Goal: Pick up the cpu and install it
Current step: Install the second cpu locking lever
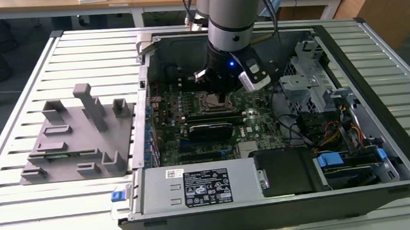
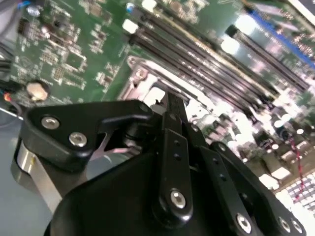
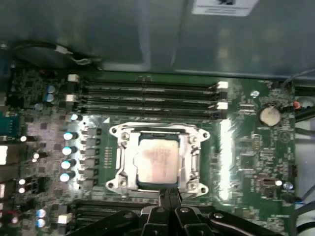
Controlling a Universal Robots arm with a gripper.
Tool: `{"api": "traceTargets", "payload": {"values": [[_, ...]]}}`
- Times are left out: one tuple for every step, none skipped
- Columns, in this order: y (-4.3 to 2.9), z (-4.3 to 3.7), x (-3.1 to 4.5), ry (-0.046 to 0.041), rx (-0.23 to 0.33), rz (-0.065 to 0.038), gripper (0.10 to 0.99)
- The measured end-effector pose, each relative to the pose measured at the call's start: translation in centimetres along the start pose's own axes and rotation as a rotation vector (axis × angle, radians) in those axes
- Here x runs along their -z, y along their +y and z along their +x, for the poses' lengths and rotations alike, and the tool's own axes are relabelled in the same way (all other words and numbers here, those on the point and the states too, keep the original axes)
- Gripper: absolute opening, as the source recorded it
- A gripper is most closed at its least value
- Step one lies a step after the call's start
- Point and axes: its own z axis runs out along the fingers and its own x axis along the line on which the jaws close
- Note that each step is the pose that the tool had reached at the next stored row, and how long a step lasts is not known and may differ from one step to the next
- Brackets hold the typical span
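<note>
The cpu (image 3: 157, 160), a silvery square chip with a pale rim, lies flat inside the metal socket frame (image 3: 119, 156) on the green motherboard (image 3: 248, 147). In the first wrist view my gripper (image 3: 170, 194) hovers just off one edge of the socket, its two black fingers pressed together with nothing between them. The second wrist view has the same shut gripper (image 2: 173, 102) pointing down at the socket frame (image 2: 147, 81). In the exterior view the arm reaches into the open computer case (image 1: 145, 70), and the gripper (image 1: 222, 95) is low over the socket.
Rows of memory slots (image 3: 147, 93) run beside the socket. A grey plastic tray (image 1: 71, 139) with upright posts sits on the slatted table at the exterior view's left. A power supply (image 1: 195, 186), drive cage (image 1: 315, 81) and cables (image 1: 334, 134) crowd the case.
</note>
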Motion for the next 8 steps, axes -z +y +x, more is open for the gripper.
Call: {"api": "traceTargets", "payload": {"values": [[-0.24,0.04,0.02,0.0,0.0,0.0,0.106],[-0.5,0.06,0.03,0.0,0.0,0.0,0.106],[-0.75,0.09,0.06,0.0,0.0,0.0,0.106],[-0.93,0.17,0.07,-0.0001,0.0,0.0,0.106],[-1.0,0.32,0.07,-0.0001,0.0,0.0,0.106],[-1.03,0.58,0.05,-0.0001,0.0,0.0,0.106],[-1.04,0.93,0.04,0.0,0.0,0.0,0.106],[-1.04,1.27,0.01,-0.0001,0.0,0.0,0.106]]}}
